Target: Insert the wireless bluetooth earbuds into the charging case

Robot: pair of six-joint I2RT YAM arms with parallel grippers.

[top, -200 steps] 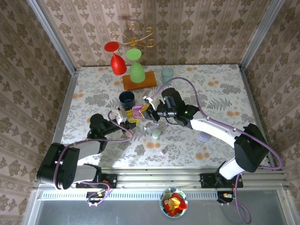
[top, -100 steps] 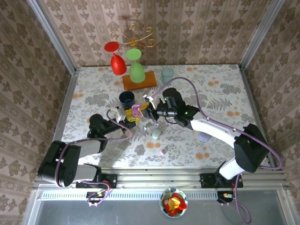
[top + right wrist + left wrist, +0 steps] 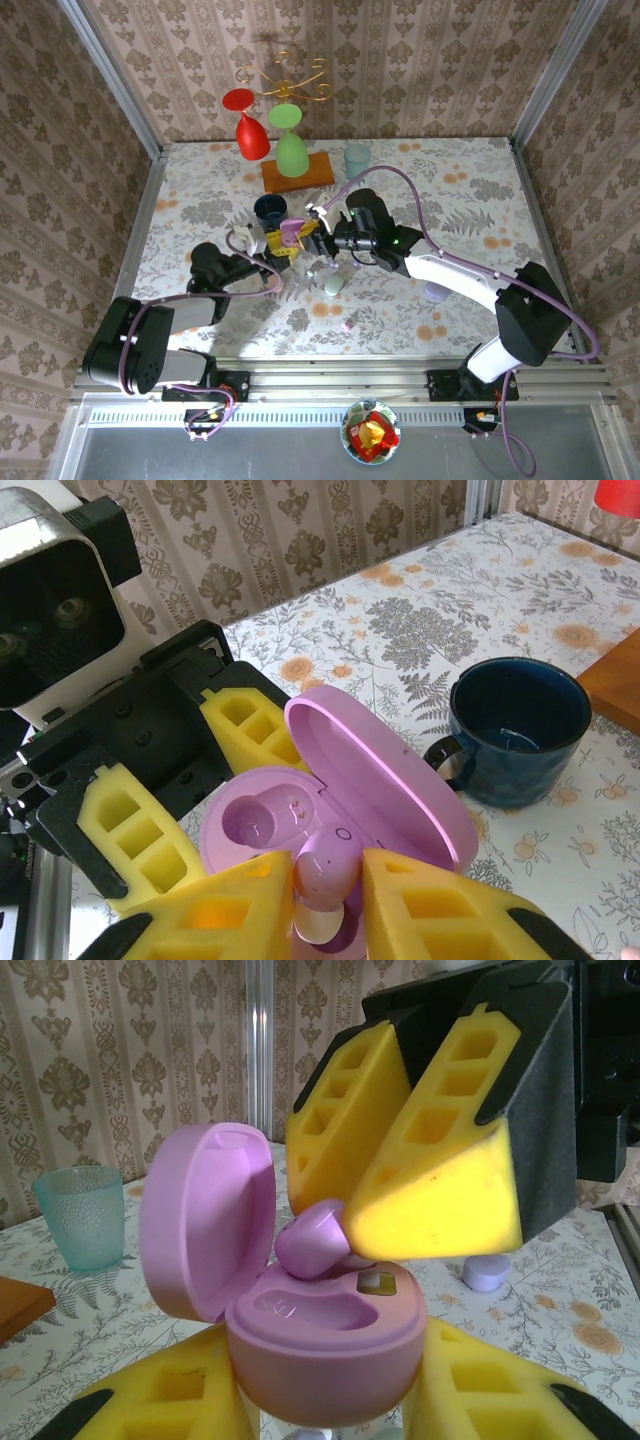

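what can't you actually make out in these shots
left wrist view: a finger of the right hand covers much of the far socket of the charging case, so whether the earbud is seated is hidden
right wrist view: the earbud's lower end sits between that hand's fingers; whether they pinch it is unclear
top view: case and earbud too small, crowded between the left hand and the right

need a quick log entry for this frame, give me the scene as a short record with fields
charging case: lilac, lid open
left jaws: shut on the charging case base
earbud: lilac, tilted over one well of the case, not seated
right jaws: on either side of the earbud, touching it
other well: empty
nearby: dark blue mug
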